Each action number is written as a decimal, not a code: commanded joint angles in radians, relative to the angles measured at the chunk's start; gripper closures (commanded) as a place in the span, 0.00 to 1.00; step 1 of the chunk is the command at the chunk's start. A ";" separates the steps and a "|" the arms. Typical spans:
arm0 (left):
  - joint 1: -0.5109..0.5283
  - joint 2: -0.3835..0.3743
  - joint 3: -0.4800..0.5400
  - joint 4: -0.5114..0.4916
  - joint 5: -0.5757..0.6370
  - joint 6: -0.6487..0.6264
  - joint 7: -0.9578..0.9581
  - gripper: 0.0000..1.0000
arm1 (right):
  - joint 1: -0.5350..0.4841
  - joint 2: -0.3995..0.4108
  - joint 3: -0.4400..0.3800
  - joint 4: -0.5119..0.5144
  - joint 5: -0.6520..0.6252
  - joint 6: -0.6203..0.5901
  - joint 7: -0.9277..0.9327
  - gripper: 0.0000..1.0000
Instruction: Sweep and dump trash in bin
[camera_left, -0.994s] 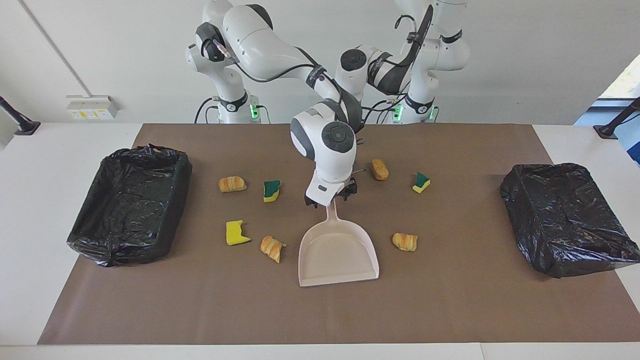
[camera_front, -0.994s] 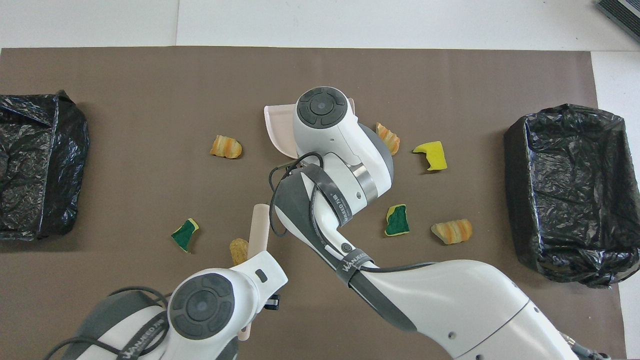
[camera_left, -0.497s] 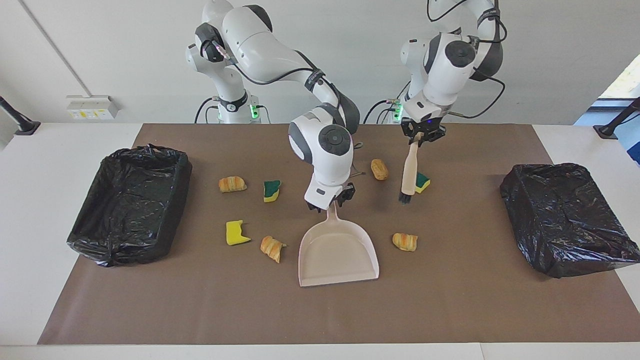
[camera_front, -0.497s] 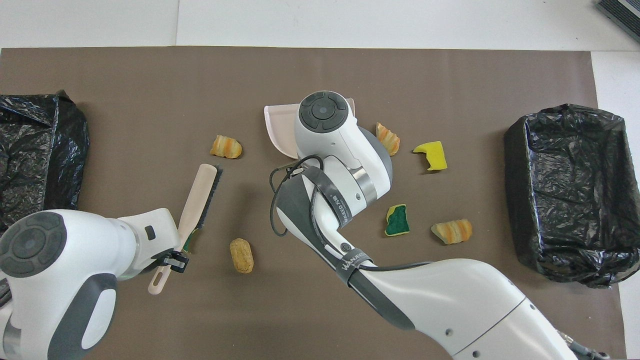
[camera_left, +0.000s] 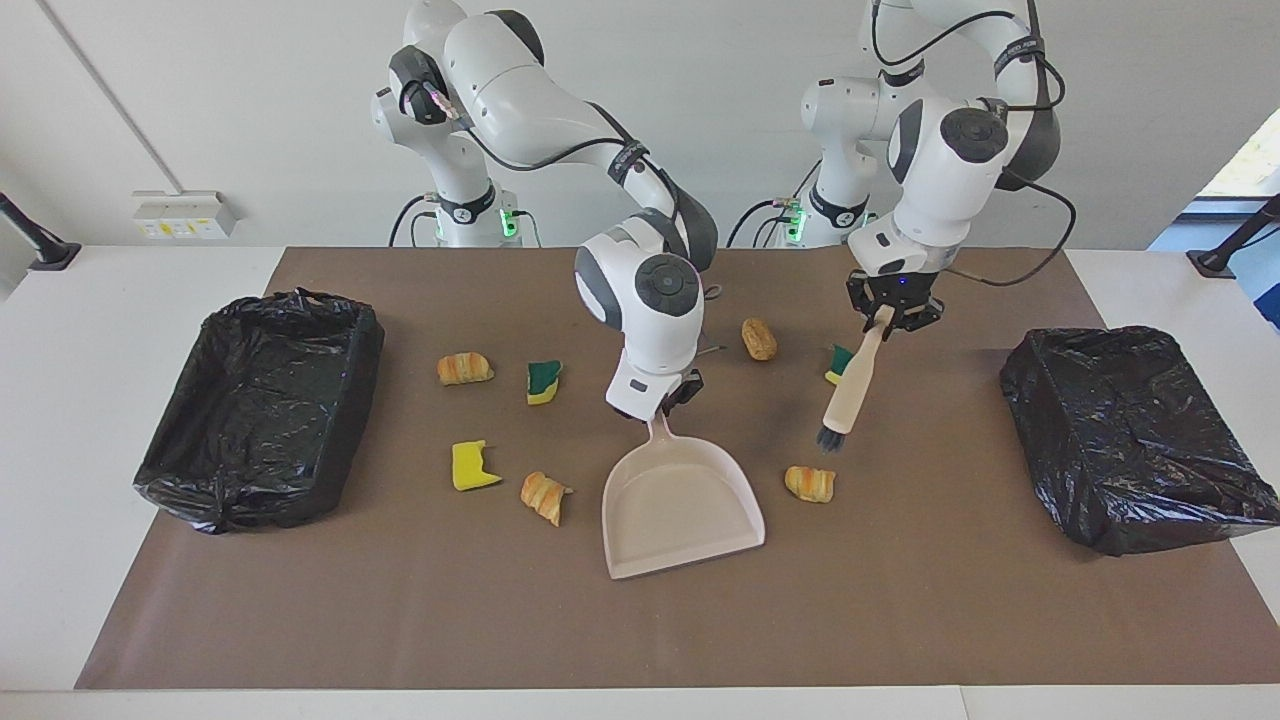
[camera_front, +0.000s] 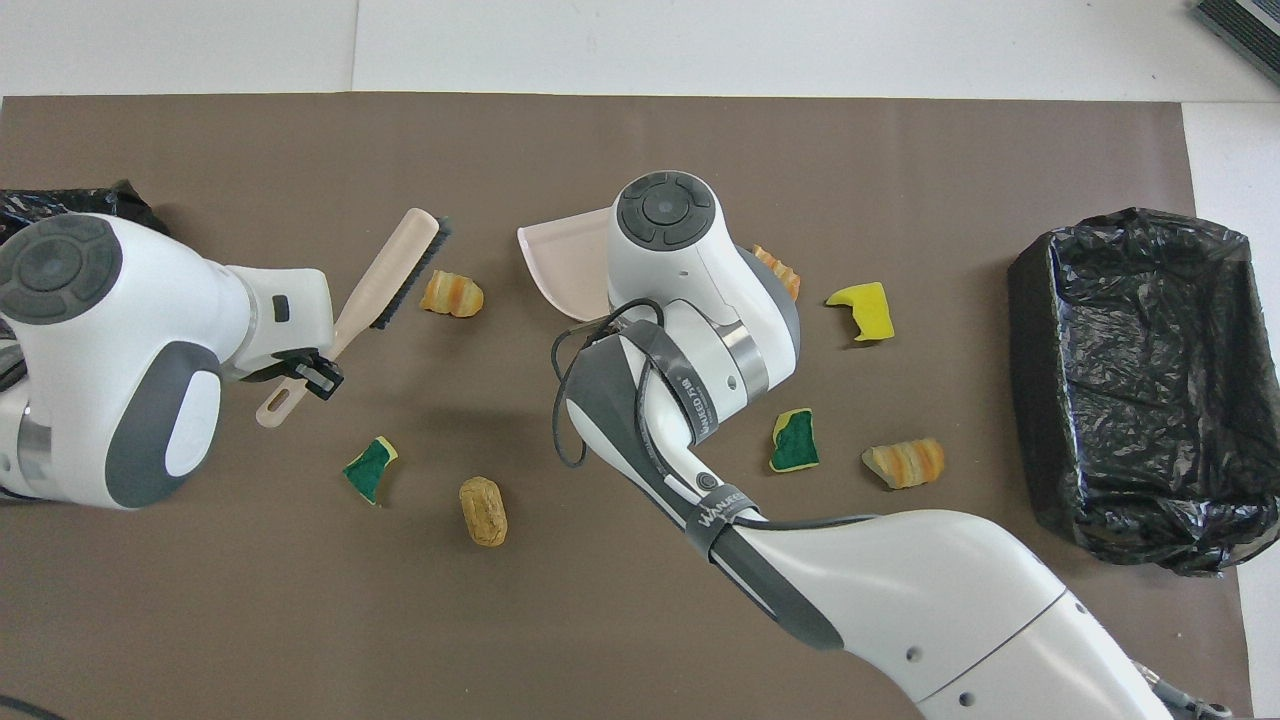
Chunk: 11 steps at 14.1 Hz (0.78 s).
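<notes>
The left gripper (camera_left: 893, 318) is clamping the brush (camera_left: 848, 392) by its handle, bristles hanging just above a bread scrap (camera_left: 810, 484) – ready to sweep it, I judge, toward the dustpan (camera_left: 680, 505), whose handle the right gripper (camera_left: 664, 404) is pinching. The other trash is lying scattered around – the right arm is hiding most of the pan from overhead.

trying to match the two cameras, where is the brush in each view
Facing view: brush hangs from the left gripper, bristles low near a bread piece.
Overhead view: brush slants beside that bread piece.
Shared landmark: dustpan.
</notes>
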<state>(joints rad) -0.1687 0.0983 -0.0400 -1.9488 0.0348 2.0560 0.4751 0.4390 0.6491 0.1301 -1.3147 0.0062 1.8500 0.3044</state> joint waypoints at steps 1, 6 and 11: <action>-0.008 0.170 0.022 0.218 0.066 -0.013 0.083 1.00 | -0.051 -0.052 0.016 -0.012 0.041 -0.021 -0.124 1.00; 0.003 0.283 0.025 0.342 0.076 -0.022 0.272 1.00 | -0.077 -0.175 0.014 -0.087 0.028 -0.057 -0.437 1.00; 0.000 0.291 0.034 0.306 0.083 0.010 0.355 1.00 | -0.025 -0.341 0.017 -0.362 -0.025 -0.057 -0.749 1.00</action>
<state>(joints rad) -0.1655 0.3880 -0.0104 -1.6417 0.0994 2.0624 0.8073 0.3919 0.4083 0.1371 -1.5243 0.0048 1.7615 -0.3391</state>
